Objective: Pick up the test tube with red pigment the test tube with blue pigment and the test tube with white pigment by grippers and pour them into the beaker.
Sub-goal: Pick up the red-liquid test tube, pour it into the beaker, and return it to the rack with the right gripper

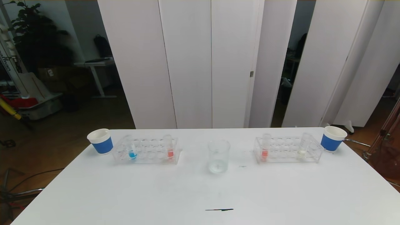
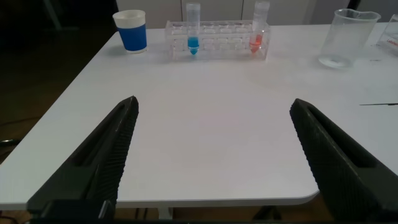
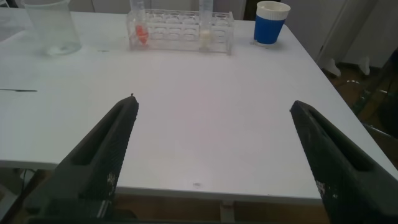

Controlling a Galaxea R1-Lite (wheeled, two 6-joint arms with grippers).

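The clear beaker [image 1: 218, 155] stands mid-table. A clear rack [image 1: 146, 151] on the left holds the test tube with blue pigment [image 1: 132, 149] and a test tube with red pigment [image 1: 169, 147]. The right rack [image 1: 288, 150] holds another red tube [image 1: 265, 148] and the test tube with white pigment [image 1: 302, 147]. Neither arm shows in the head view. My left gripper [image 2: 214, 102] hangs open and empty over the table's near left edge, far from the blue tube [image 2: 193, 28]. My right gripper [image 3: 212, 102] is open and empty near the near right edge, far from the white tube [image 3: 205, 27].
A white cup with a blue band [image 1: 101, 141] stands left of the left rack and another [image 1: 332, 138] right of the right rack. A dark streak [image 1: 219, 209] marks the white table [image 1: 125, 193] near its front edge. White partition panels stand behind.
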